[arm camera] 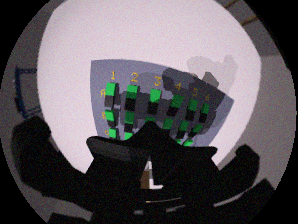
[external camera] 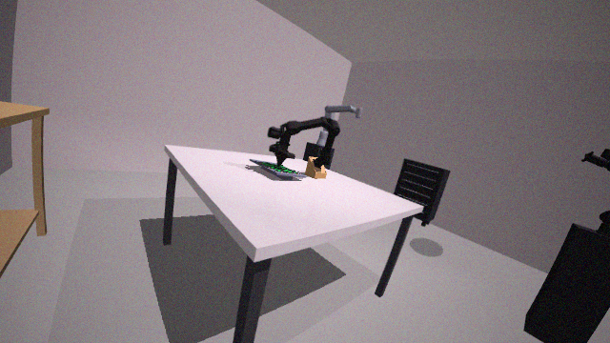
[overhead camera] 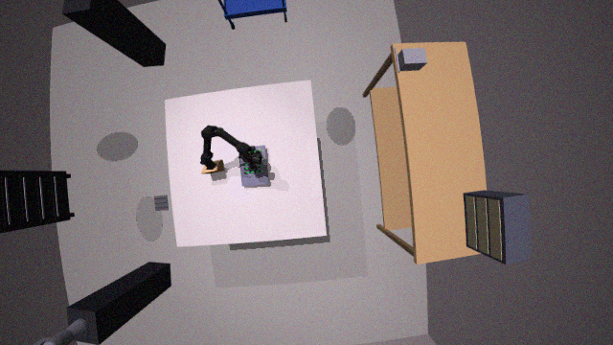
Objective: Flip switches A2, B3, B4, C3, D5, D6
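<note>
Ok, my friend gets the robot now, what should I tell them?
Gripper: shut, holding nothing, tips together like a poker.
Where: low over the switch panel on the white table, at the panel's middle; whether it is touching a switch cannot be told.
Panel: green rocker switches with printed column numbers, lying beside the arm's tan base.
Done: unclear; the pictures are too small to read which switches are flipped.
Left: check A2, B3, B4, C3, D5, D6, press any remaining, then lift clear and hold still.
</note>
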